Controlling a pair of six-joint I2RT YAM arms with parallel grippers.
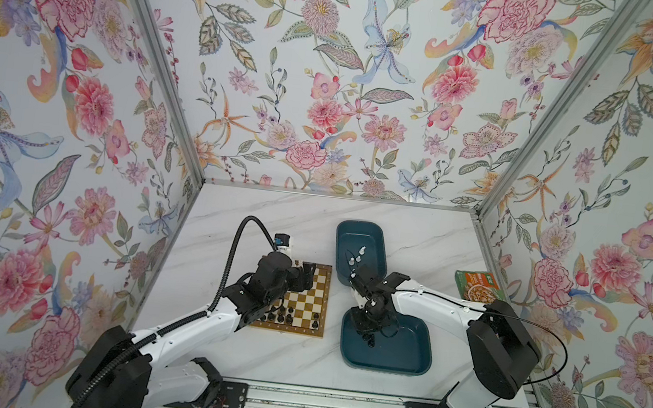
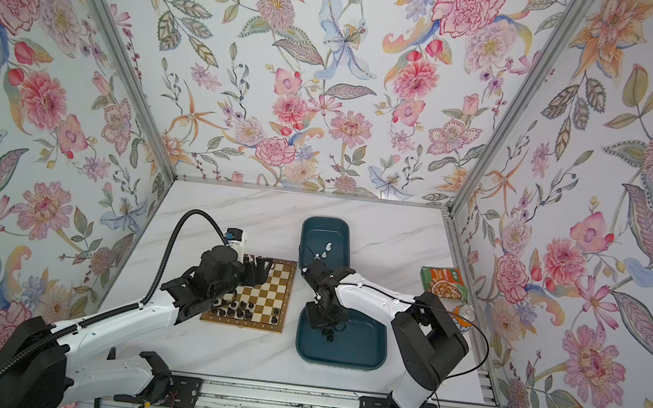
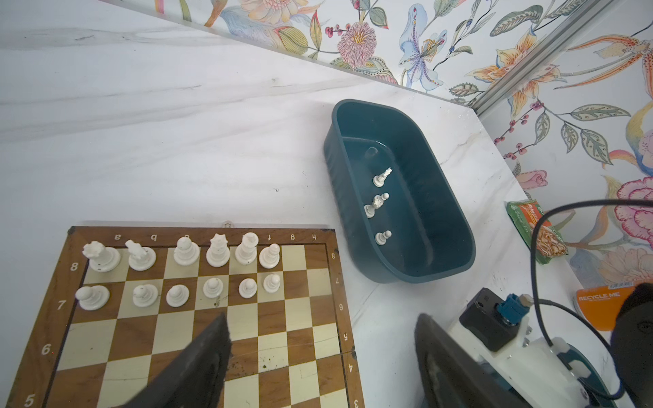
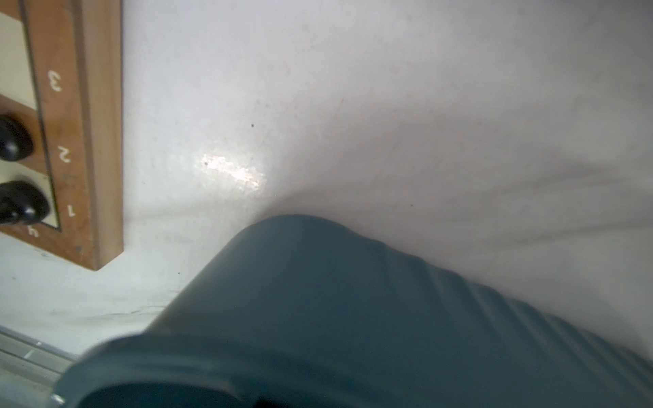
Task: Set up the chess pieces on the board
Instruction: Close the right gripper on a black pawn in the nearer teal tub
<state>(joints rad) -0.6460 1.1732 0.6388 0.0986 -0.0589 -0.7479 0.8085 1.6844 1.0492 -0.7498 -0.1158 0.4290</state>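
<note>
Left wrist view looks down past the left gripper. Its fingers stand wide with nothing between them, hanging over the side of the board that faces the tubs. The board lies on the worktop left of the middle, towards the front edge.

The white ranks fill files a to f on rows 8 and 7, at the board's far end, and files g and h are bare. The four loose white pieces lie in the far tub, just beside that end. This is probably why the left arm waits open here: the reach to them is short, and they match the four empty squares.

In both top views the black ranks stand at the board's front end. The near tub sits beside them and holds the loose black pieces. Sorting each colour into the tub next to its own end keeps every carry brief.

The right gripper reaches down into the near tub right at those black pieces, apparently to pick one. Its fingers are hidden under the wrist, and the right wrist view shows only the tub's outer wall and a corner of the board. I cannot tell whether they are wide, narrow or holding a piece.
</note>
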